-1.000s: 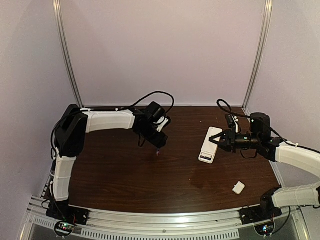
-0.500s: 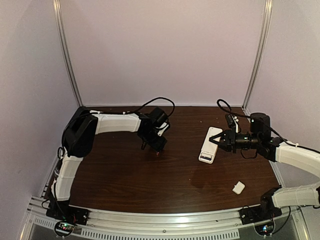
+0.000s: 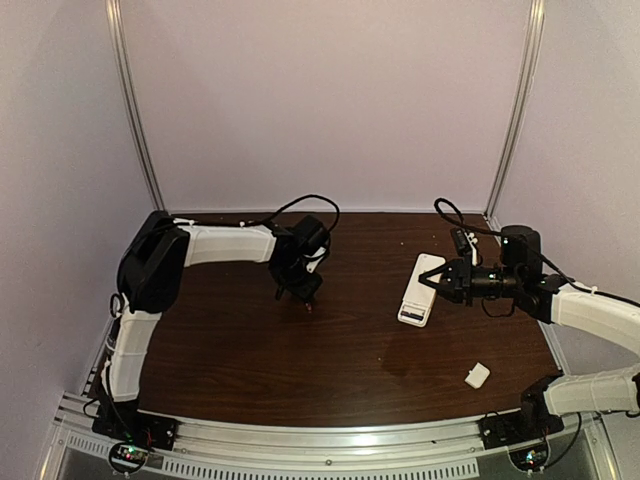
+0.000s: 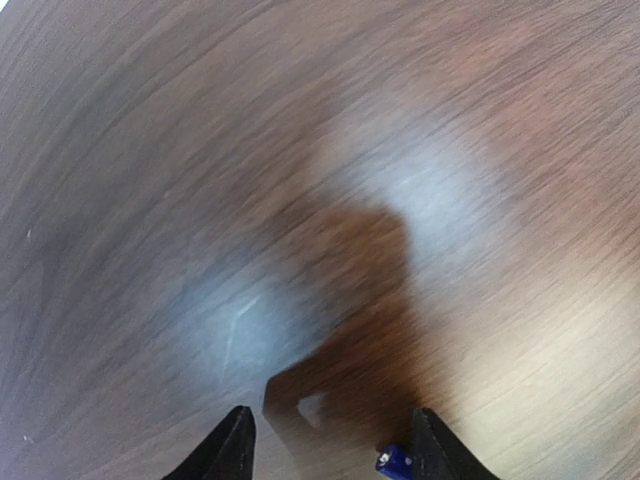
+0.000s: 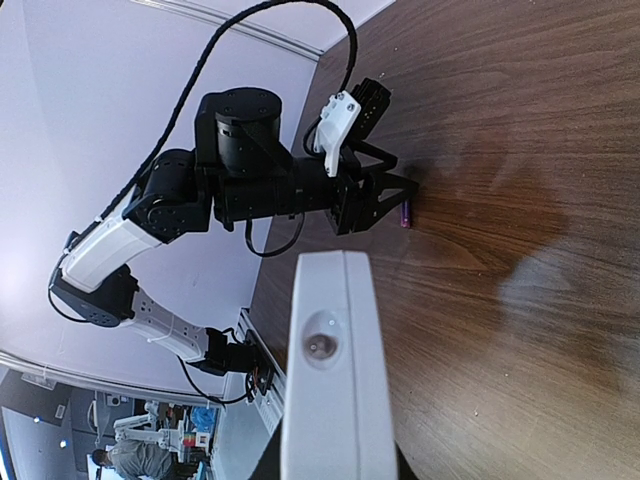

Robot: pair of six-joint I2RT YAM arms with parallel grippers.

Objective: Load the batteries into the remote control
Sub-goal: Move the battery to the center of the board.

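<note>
One small purple-blue battery (image 4: 393, 461) lies on the dark wooden table (image 3: 250, 360), left of centre. My left gripper (image 4: 331, 447) hangs low over it, open, with the battery between the fingers close against the right one (image 4: 432, 448). From above, the left gripper (image 3: 299, 291) points down at the battery (image 3: 308, 306). The right wrist view shows the same battery (image 5: 405, 216) at the left gripper's tips. The white remote control (image 3: 421, 289) is at the right, held wholly off the table. My right gripper (image 3: 441, 283) is shut on its edge. The remote's end face (image 5: 334, 370) is at the lower middle of the right wrist view.
A small white square cover piece (image 3: 477, 376) lies on the table near the right front. A black cable and connector (image 3: 460, 240) hang at the back right. Metal frame posts and pale walls close in the table on three sides.
The left gripper has shifted slightly left and lower over the battery, and its jaws have narrowed. The right arm and the remote have not moved.
</note>
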